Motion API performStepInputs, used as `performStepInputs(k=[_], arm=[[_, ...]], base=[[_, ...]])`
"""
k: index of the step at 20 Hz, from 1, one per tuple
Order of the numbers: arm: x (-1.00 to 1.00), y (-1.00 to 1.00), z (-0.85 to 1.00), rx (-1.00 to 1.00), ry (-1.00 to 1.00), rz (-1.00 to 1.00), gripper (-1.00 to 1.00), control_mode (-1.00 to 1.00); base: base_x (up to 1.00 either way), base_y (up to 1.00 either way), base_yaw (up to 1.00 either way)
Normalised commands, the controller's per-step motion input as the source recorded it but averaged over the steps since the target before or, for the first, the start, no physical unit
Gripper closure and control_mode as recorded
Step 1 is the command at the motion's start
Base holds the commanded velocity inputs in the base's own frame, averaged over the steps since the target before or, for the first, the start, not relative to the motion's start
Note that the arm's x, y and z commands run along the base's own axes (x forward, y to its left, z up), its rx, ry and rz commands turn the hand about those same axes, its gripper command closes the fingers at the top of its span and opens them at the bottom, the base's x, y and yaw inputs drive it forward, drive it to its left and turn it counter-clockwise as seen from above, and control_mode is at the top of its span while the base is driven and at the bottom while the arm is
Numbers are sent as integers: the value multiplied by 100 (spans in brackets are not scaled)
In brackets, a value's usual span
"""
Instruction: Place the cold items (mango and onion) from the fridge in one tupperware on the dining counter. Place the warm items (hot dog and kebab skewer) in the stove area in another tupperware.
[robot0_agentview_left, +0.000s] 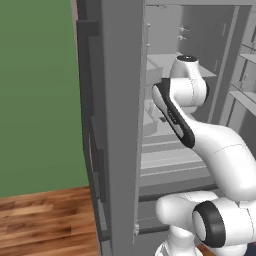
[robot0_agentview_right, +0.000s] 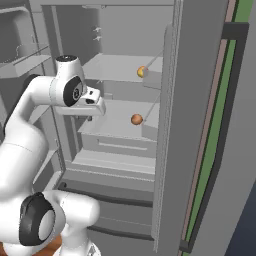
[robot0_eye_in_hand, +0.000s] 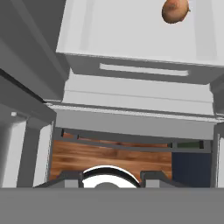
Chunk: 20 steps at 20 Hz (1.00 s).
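The white arm (robot0_agentview_right: 35, 115) rises from the lower left of the right base view and bends up into the open fridge (robot0_agentview_right: 125, 45). Its hand (robot0_agentview_right: 92, 102) sits in the left middle of that view, just in front of the shelves. The gripper (robot0_agentview_right: 91, 118) hangs under the hand as a small dark bit, and I cannot tell how wide its jaws are or whether it holds anything.

A little farther in, a brown round onion (robot0_agentview_right: 136, 119) rests on the middle shelf (robot0_agentview_right: 117, 120), near the middle of the frame and to the right of the hand, not touching it. In the hand view the same onion (robot0_eye_in_hand: 175, 10) shows at the top right, on the pale shelf.

Farther back and higher, an orange mango (robot0_agentview_right: 142, 71) rests on the upper shelf (robot0_agentview_right: 115, 65), right above the onion.

The grey fridge door (robot0_agentview_right: 200, 125) stands open on the right side.
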Motion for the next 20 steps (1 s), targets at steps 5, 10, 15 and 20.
performStepInputs(k=[5, 10, 15, 20], arm=[[0, -16, -11, 1, -1, -8, -100, -100], [4, -37, -37, 0, -8, -22, -100, -100], [23, -38, -27, 0, -4, -20, -100, -100], [52, -29, -17, 0, -4, -11, -100, -100]], base=[[0, 0, 0], [0, 0, 0], [0, 0, 0], [0, 0, 0]])
